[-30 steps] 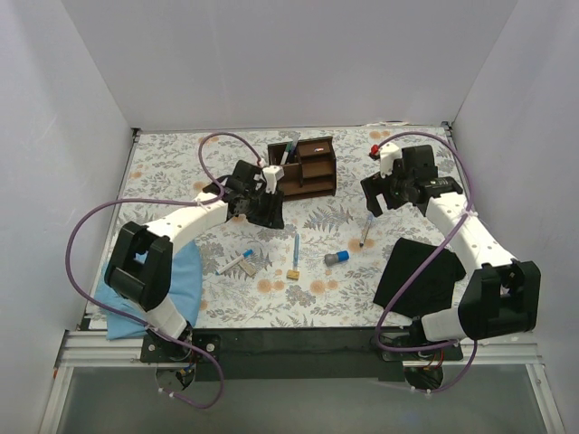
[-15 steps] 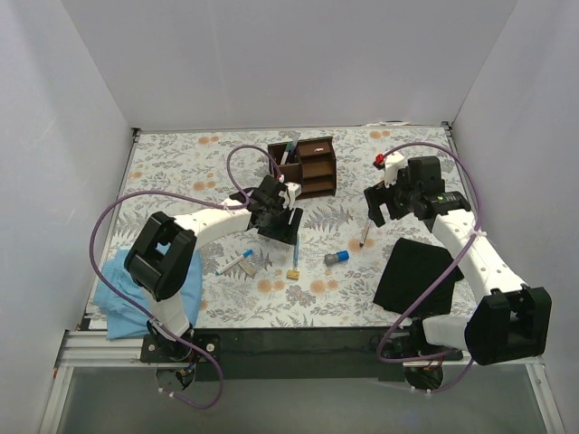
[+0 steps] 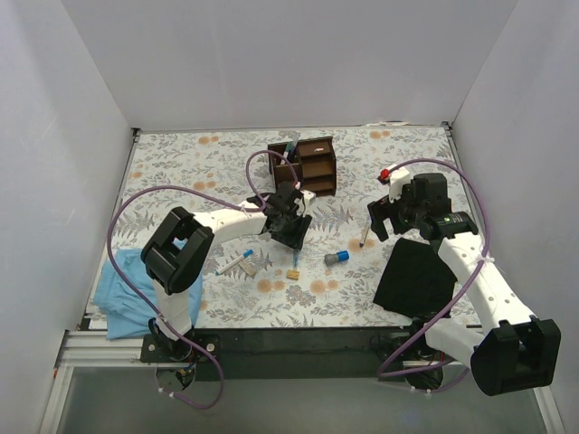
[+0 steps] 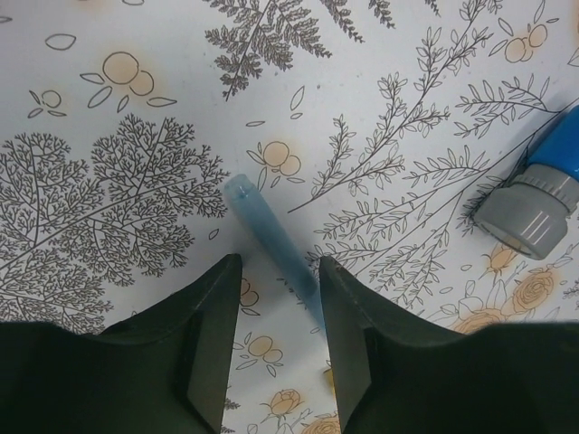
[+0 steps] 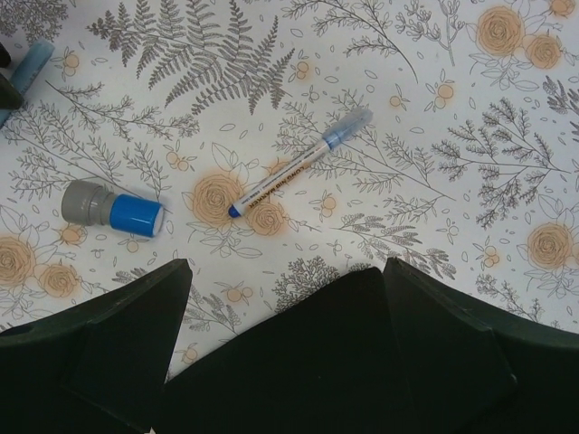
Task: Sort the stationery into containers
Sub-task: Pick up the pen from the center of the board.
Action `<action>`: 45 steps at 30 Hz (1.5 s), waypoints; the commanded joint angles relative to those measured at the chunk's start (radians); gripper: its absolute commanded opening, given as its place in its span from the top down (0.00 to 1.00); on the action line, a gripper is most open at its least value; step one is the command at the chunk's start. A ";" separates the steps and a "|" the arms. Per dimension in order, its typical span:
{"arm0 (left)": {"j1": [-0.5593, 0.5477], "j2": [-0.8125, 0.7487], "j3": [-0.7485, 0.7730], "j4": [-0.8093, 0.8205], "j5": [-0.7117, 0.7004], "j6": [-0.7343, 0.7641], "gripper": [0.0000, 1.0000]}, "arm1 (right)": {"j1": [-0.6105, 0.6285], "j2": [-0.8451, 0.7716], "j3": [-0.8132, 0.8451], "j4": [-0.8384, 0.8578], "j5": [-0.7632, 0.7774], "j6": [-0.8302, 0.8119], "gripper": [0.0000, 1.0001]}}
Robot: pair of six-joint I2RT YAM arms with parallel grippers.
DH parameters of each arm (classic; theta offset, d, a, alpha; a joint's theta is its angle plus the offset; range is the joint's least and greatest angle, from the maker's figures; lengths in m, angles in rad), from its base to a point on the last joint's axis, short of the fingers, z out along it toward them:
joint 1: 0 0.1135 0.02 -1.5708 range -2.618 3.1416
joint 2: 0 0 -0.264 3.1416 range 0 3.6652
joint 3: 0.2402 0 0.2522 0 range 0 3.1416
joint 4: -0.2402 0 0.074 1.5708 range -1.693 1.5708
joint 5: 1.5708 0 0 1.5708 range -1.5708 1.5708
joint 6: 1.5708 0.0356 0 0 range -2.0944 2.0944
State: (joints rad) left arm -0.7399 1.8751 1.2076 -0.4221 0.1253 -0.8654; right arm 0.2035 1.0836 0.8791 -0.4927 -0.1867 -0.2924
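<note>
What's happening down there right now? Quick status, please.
Left hand open, straddling teal pen. Right hand open, white marker lying ahead. Nothing in the way.

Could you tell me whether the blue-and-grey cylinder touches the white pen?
Apart. The right wrist view shows bare table between cylinder and pen.

The teal pen [image 4: 269, 239] looks frosted plastic, the blue-and-grey cylinder [image 4: 541, 190] smooth plastic, the organiser [image 3: 320, 183] dark wood.
</note>
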 commanded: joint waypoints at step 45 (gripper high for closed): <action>0.189 -0.220 0.416 0.303 0.096 0.469 1.00 | 0.002 0.163 0.211 0.029 0.093 -0.054 0.02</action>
State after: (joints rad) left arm -0.5800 1.7081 1.7138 -0.4580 0.1860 -0.4614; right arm 0.2035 1.2259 1.0309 -0.4969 -0.1249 -0.3248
